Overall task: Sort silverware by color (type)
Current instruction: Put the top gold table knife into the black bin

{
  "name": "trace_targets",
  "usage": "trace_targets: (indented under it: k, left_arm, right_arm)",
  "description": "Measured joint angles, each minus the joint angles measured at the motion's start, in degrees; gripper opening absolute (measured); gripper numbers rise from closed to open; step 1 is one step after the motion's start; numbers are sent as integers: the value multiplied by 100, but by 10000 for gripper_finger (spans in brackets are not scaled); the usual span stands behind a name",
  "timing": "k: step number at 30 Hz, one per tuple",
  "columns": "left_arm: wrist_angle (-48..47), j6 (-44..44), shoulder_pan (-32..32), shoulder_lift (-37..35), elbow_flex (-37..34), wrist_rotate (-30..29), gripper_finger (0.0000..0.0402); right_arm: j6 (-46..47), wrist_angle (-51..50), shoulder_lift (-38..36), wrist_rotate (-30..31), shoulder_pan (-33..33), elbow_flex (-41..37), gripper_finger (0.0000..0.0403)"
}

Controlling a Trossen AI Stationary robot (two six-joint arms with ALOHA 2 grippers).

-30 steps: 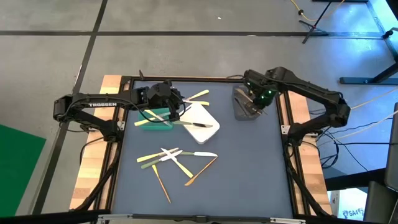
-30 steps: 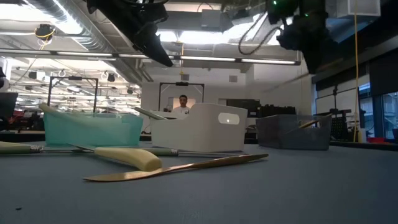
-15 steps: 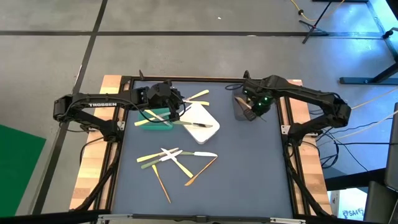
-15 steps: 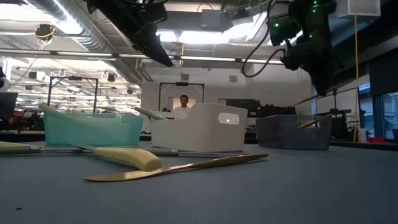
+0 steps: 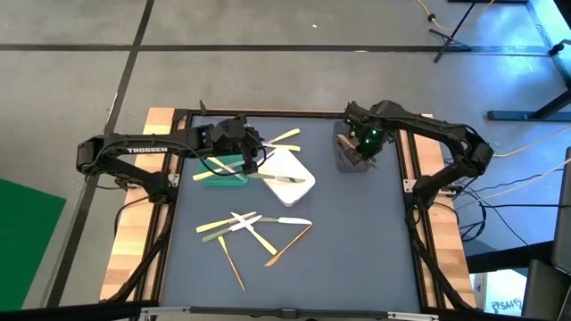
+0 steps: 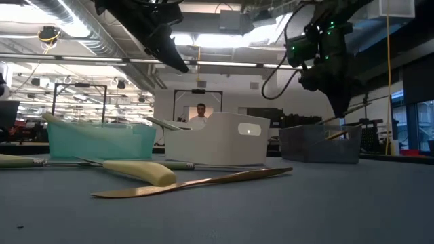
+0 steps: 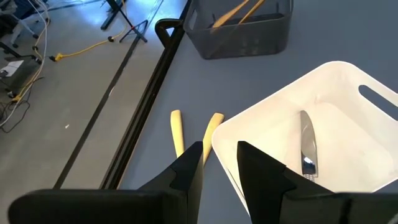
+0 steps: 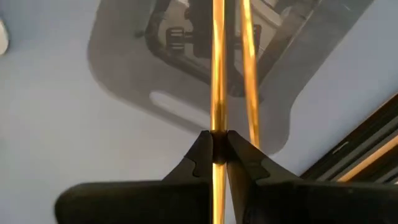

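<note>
Right gripper (image 8: 217,146) hung directly above the grey bin (image 5: 350,153), jaws pinched on an orange-brown utensil (image 8: 217,68) whose long axis pointed down into it, beside another utensil (image 8: 249,74) already inside.

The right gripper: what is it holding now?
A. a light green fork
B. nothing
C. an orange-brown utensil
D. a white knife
C: in the right wrist view the right gripper is shut on a thin orange-brown utensil, held above the grey container, where another orange-brown piece already lies.
</note>
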Motion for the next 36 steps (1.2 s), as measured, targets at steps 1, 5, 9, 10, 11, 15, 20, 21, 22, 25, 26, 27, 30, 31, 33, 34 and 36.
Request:
trace_targets:
  k: [1,5,9,10,11,15,20,21,22,25,26,27,30,31,33,34,36]
  left_arm:
    - [-1,0,0,0,0,0,93]
    - [-1,0,0,0,0,0,93]
    - [-1,4,0,0,0,0,93]
    - [-1,2,0,0,0,0,93]
    - [-2,2,0,0,0,0,93]
    - [-3,3,0,0,1,0,93]
    - [-5,4,0,0,0,0,93]
    - [-5,4,0,0,0,0,93]
    - [-5,8,0,0,0,0,93]
    - [-7,6,0,0,0,0,93]
    - [-7,6,0,0,0,0,93]
    - [-7,5,0,0,0,0,93]
    - [-7,4,0,0,0,0,93]
    - [-7,4,0,0,0,0,93]
    - [-7,4,0,0,0,0,93]
    - [-7,4,0,0,0,0,93]
    - [-7,7,0,0,2,0,93]
  right_arm:
    - [-53,6,41,-4,-53,0,12]
    - [-198,168,219,-22,-220,0,12]
    - [-292,368,389,-50,-331,0,12]
    - [-292,403,430,-50,-359,0,12]
    - [-292,445,470,-46,-369,0,12]
    - [-294,571,550,-4,-433,0,12]
    - [-294,572,556,60,-430,0,12]
    - [-294,575,556,61,-428,0,12]
    - [-294,575,556,61,-425,0,12]
    - [-294,572,556,61,-425,0,12]
    - [-294,572,556,61,-425,0,12]
    - [-296,572,556,61,-425,0,13]
    - [-296,573,556,61,-425,0,24]
    - [-298,572,556,61,-425,0,31]
    - [-296,574,556,63,-425,0,47]
    - [-296,574,556,63,-425,0,56]
    - [-296,572,556,63,-425,2,72]
